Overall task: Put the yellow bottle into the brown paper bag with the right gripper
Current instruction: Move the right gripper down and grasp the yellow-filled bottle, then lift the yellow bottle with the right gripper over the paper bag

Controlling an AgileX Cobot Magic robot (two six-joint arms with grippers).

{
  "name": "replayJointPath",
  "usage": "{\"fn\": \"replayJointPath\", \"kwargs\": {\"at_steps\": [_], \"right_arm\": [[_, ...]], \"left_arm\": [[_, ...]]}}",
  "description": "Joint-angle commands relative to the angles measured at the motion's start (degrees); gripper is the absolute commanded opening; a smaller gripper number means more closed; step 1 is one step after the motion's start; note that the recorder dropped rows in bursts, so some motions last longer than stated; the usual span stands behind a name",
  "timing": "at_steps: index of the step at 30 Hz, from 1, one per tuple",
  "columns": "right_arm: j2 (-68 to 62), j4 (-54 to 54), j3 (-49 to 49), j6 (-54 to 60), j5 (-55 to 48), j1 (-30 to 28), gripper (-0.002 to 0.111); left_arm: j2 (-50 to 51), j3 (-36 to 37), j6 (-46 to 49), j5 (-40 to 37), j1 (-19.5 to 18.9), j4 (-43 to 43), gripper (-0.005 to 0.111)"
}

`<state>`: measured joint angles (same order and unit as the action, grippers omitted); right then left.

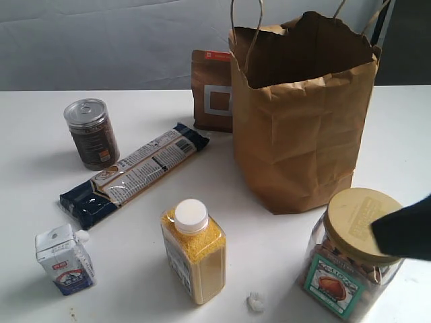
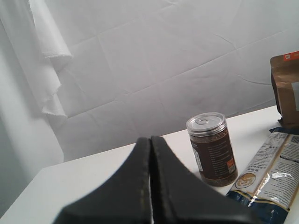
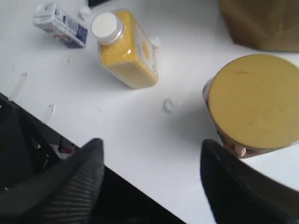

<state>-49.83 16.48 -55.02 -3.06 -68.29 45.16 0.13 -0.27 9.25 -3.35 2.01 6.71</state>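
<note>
The yellow bottle [image 1: 194, 250] stands upright near the table's front, white cap on top; the right wrist view shows it from above [image 3: 126, 46]. The brown paper bag [image 1: 303, 114] stands open at the back right, and only its base corner [image 3: 261, 23] enters the right wrist view. My right gripper [image 3: 152, 145] is open with nothing between its fingers, hovering over the table's front edge, apart from the bottle. In the exterior view only a dark part of it [image 1: 406, 229] shows at the right edge. My left gripper [image 2: 150, 140] is shut and empty, far from the bottle.
A tan-lidded clear jar [image 1: 353, 252] stands right beside the right gripper. A dark can [image 1: 91, 132], a pasta packet [image 1: 135, 171], a small carton [image 1: 64, 259] and a dark-brown pouch [image 1: 212, 91] stand around. A small white crumb [image 1: 255, 302] lies near the bottle.
</note>
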Motion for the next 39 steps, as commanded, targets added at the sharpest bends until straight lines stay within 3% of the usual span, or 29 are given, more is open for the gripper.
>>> {"fn": "replayJointPath", "kwargs": {"at_steps": [1,10,19,30,32,37,39], "right_arm": [[-9.0,-5.0,-0.7,-7.6,6.1,11.4,0.072],[-32.3,-15.9,-17.0,-15.2,6.8,22.7,0.072],[-48.9,-18.4,-30.4,-13.1,6.2,25.0,0.072],[-59.9,-20.8,-30.8,-12.0,10.3,24.6,0.070],[-60.6,-20.6,-30.8,-12.4,10.4,24.5,0.061],[-60.4,-20.3,-30.8,-14.1,11.9,24.5,0.000],[-59.2,-20.3,-30.7,-14.1,14.8,24.5,0.000]], "left_arm": [[-0.1,0.3,-0.3,0.3,0.2,-0.2,0.000],[-0.1,0.3,-0.3,0.3,0.2,-0.2,0.000],[-0.1,0.3,-0.3,0.3,0.2,-0.2,0.000],[-0.1,0.3,-0.3,0.3,0.2,-0.2,0.000],[-0.1,0.3,-0.3,0.3,0.2,-0.2,0.000],[-0.1,0.3,-0.3,0.3,0.2,-0.2,0.000],[-0.1,0.3,-0.3,0.3,0.2,-0.2,0.000]]}}
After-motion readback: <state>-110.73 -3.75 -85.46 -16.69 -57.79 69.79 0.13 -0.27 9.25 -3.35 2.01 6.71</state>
